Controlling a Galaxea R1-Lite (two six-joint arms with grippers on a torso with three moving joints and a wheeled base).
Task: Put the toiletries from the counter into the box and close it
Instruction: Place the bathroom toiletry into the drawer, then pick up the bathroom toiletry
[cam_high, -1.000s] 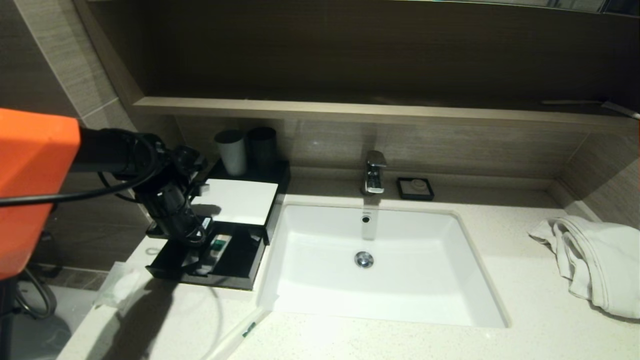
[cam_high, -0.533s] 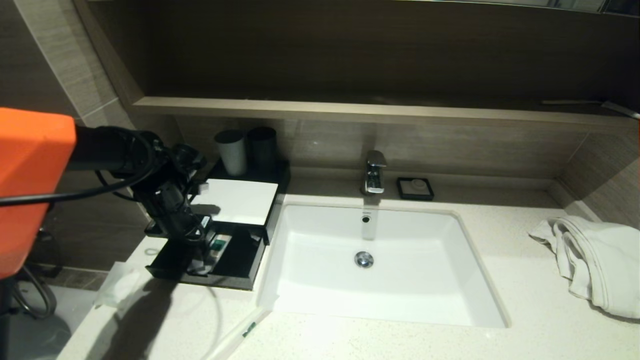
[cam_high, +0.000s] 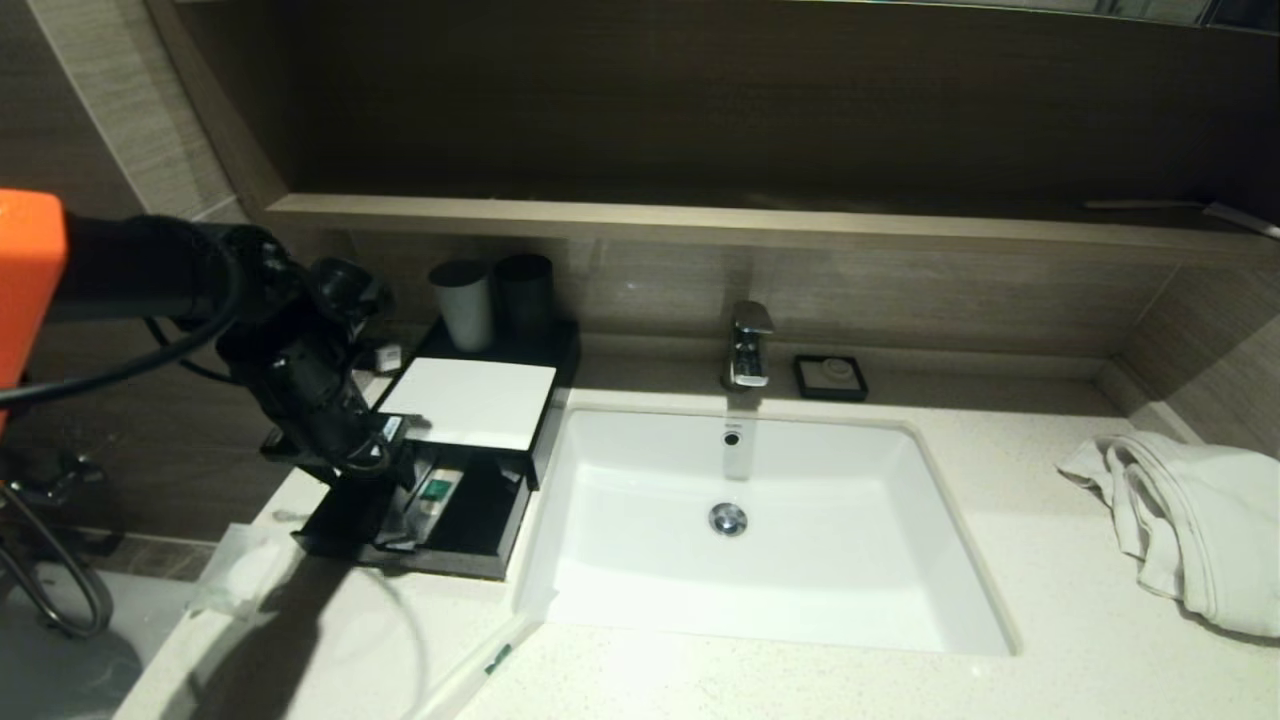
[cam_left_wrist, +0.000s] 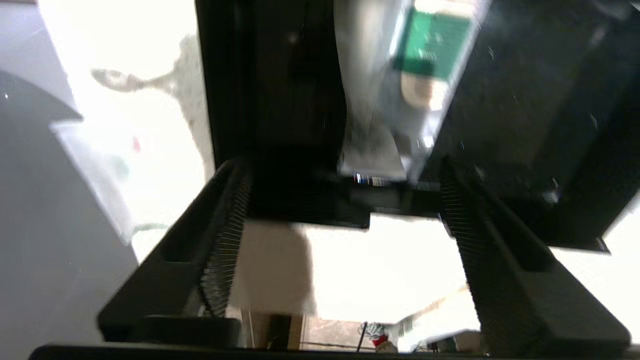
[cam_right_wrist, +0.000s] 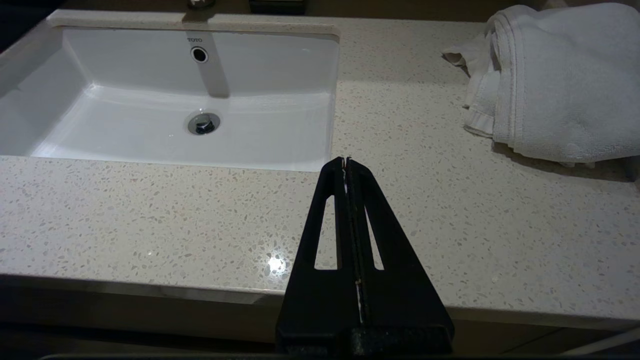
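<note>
The black box (cam_high: 470, 400) with a white top panel stands at the counter's (cam_high: 800, 680) left, its front drawer (cam_high: 470, 520) pulled out. A sachet with a green mark (cam_high: 438, 490) lies in the drawer; it also shows in the left wrist view (cam_left_wrist: 430, 50). My left gripper (cam_high: 372, 462) is open and empty over the drawer's left front part (cam_left_wrist: 342, 167). A squarish clear packet (cam_high: 245, 570) lies on the counter left of the box. A long sachet (cam_high: 490, 660) lies at the counter's front edge. My right gripper (cam_right_wrist: 345, 160) is shut and empty above the counter in front of the basin (cam_right_wrist: 150, 115).
Two cups (cam_high: 465, 300) (cam_high: 525, 290) stand on the back of the box. A faucet (cam_high: 750, 345) and a small black soap dish (cam_high: 830, 377) are behind the basin (cam_high: 760, 560). A white towel (cam_high: 1190, 520) lies at the right. A wooden shelf (cam_high: 700, 220) overhangs the back.
My left arm has moved a little up from the drawer. The green-marked sachet stays in the drawer and shows more fully.
</note>
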